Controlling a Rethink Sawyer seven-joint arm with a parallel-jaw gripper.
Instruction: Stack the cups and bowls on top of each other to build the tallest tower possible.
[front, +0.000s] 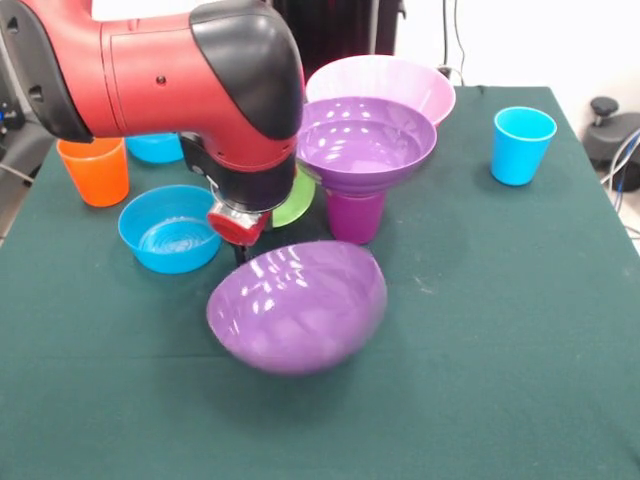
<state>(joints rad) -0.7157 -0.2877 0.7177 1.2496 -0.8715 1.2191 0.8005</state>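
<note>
My gripper (238, 250) hangs below the red and black arm, left of centre. It is shut on the rim of a wide purple bowl (297, 305) and holds it tilted, outer side toward the camera, just above the table. Behind it stands the tower: a purple cup (355, 215) with the other wide purple bowl (366, 142) on top. The big pink bowl (385, 80) sits behind the tower. A green piece (298, 200) shows partly behind the arm. The orange cup (95, 170) stands at the left and the light blue cup (522, 145) at the right.
A small blue bowl (170, 228) sits open side up left of the gripper. A second blue bowl (155, 148) lies behind it, half hidden by the arm. The green table cloth (500, 330) ends at the right edge, with cables beyond.
</note>
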